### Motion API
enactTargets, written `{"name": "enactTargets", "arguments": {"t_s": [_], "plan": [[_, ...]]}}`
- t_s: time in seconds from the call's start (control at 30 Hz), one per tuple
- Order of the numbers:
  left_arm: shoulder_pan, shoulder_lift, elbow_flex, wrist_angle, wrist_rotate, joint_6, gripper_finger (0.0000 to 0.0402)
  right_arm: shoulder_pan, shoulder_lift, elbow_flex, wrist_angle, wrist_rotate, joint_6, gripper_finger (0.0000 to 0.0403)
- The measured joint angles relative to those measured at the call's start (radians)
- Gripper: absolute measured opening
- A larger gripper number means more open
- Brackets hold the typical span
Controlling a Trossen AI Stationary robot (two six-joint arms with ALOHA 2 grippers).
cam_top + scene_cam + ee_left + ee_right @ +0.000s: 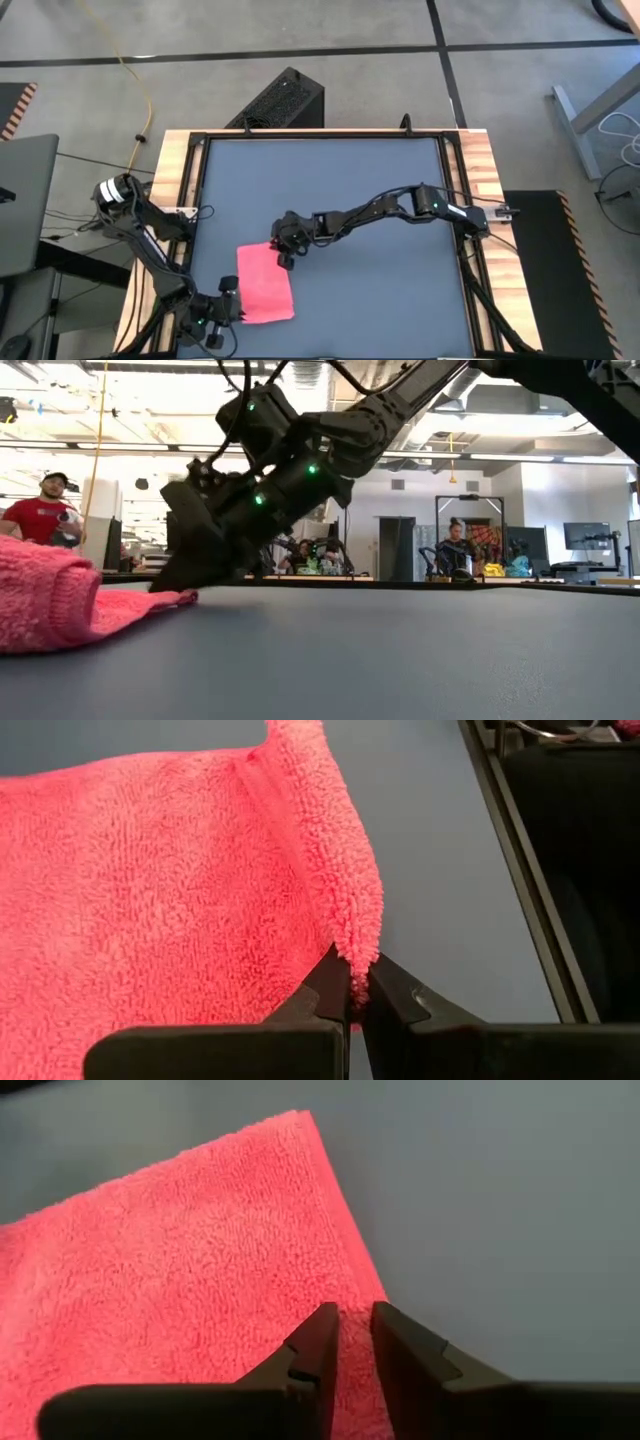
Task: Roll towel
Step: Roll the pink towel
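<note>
Towel edge pinched in left jaws; right jaws narrowly parted over its far edge.

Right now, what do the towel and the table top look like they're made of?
Towel: soft pink terry or microfibre cloth, judging by its fuzzy looped pile and stitched hem. Table top: smooth matte dark grey sheet, maybe rubber or laminate; its side rails look like light wood, with visible grain.

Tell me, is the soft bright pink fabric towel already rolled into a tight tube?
No: seen from above, the soft bright pink fabric towel lies spread mostly flat on the dark grey table.
</note>
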Motion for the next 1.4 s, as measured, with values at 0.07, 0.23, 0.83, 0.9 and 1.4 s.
{"name": "enactTargets", "arguments": {"t_s": [0.07, 0.23, 0.83, 0.9, 1.4], "plan": [[-0.012, 0.000, 0.000, -0.015, -0.020, -0.022, 0.0000, 0.001, 0.002, 0.002, -0.037, 0.032, 0.016, 0.0085], [-0.039, 0.000, 0.000, -0.052, -0.060, -0.062, 0.0000, 0.017, -0.006, 0.005, -0.147, 0.157, 0.026, 0.0059], [-0.031, 0.000, 0.000, -0.090, -0.101, -0.062, 0.0000, 0.043, -0.093, -0.004, -0.346, 0.338, 0.036, 0.0032], [-0.022, 0.000, 0.000, -0.094, -0.101, -0.059, 0.0000, 0.046, -0.106, -0.006, -0.348, 0.337, 0.022, 0.0035], [0.016, 0.001, 0.000, -0.095, -0.108, 0.003, 0.0000, 0.063, -0.211, 0.000, -0.430, 0.330, -0.053, 0.0136]]}}
